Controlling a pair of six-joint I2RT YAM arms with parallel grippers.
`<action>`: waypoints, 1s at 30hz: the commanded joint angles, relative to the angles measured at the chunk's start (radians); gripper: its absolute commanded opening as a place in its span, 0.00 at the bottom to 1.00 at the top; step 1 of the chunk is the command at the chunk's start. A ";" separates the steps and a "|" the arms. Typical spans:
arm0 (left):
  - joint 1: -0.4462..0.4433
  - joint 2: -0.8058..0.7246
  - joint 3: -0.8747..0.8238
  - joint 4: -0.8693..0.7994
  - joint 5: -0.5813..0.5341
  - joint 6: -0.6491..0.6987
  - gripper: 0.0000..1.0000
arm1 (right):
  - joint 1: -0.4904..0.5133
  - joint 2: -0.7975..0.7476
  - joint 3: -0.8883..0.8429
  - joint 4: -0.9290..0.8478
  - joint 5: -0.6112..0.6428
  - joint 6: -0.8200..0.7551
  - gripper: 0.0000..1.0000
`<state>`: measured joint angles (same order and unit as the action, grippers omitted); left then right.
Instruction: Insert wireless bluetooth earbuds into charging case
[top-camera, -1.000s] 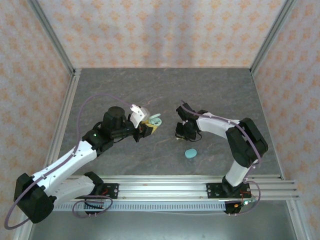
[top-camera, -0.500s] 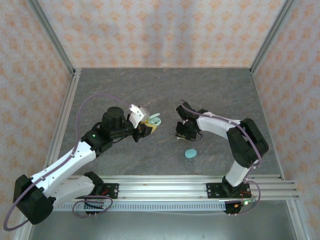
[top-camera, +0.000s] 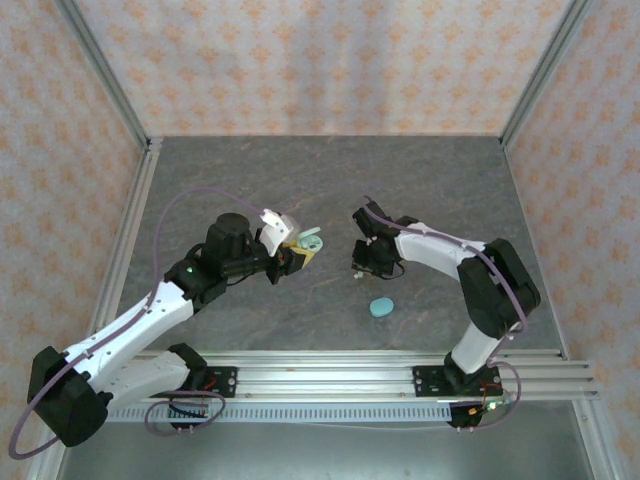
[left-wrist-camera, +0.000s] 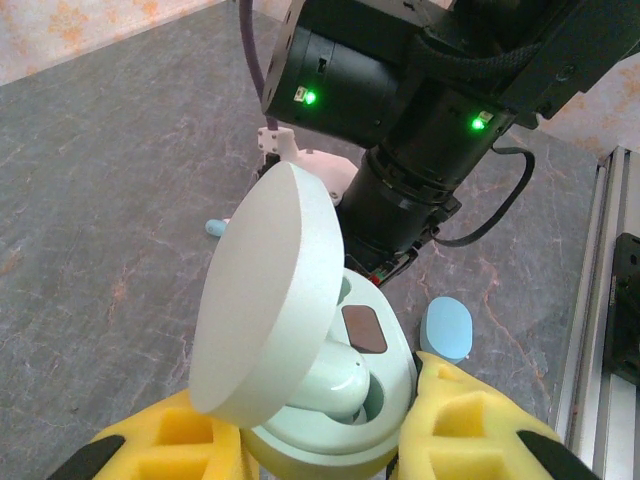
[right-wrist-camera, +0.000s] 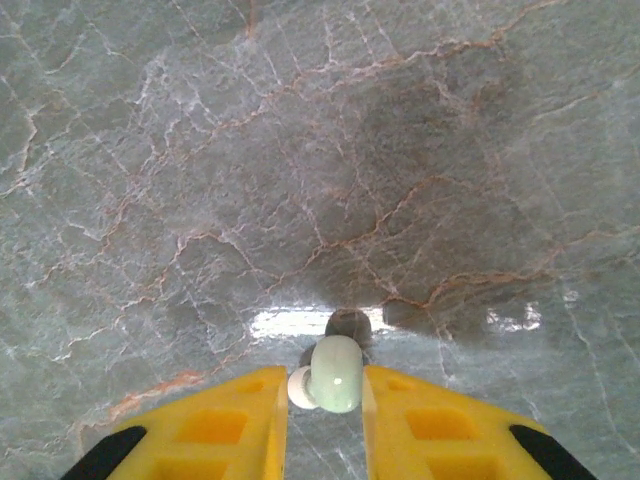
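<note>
Case (left-wrist-camera: 268, 300) open, clamped in our L gripper (left-wrist-camera: 318, 440), one bud (left-wrist-camera: 335, 385) seated. R gripper (right-wrist-camera: 322, 425) part open around 2nd bud (right-wrist-camera: 336, 373), not yet inserted.

The tabletop (right-wrist-camera: 300, 150) looks like smooth grey stone veined with rust and white, its faint sheen catching a bright patch of light. The earbud (right-wrist-camera: 336, 373) is glossy pale plastic. The charging case (left-wrist-camera: 345, 400) is mint plastic with a satin finish, its lid (left-wrist-camera: 265, 290) matt. The fingers (left-wrist-camera: 470, 420) of the left hand (left-wrist-camera: 325, 435) and of the right hand (right-wrist-camera: 325, 405) are yellow, foam-like, finely grained. The rail (top-camera: 400, 372) is brushed metal
</note>
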<state>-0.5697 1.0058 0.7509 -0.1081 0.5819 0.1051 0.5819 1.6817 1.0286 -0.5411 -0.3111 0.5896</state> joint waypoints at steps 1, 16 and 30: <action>0.002 0.001 0.021 -0.002 -0.016 0.013 0.00 | 0.001 0.027 -0.002 0.028 0.021 -0.004 0.26; 0.002 0.008 0.022 -0.001 -0.017 0.015 0.00 | 0.002 0.063 -0.028 0.049 0.003 0.001 0.25; 0.002 -0.009 0.015 -0.009 -0.031 0.024 0.00 | 0.001 0.024 -0.014 0.024 0.006 -0.006 0.14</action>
<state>-0.5697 1.0107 0.7509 -0.1162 0.5671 0.1055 0.5808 1.7290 1.0115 -0.5003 -0.3130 0.5900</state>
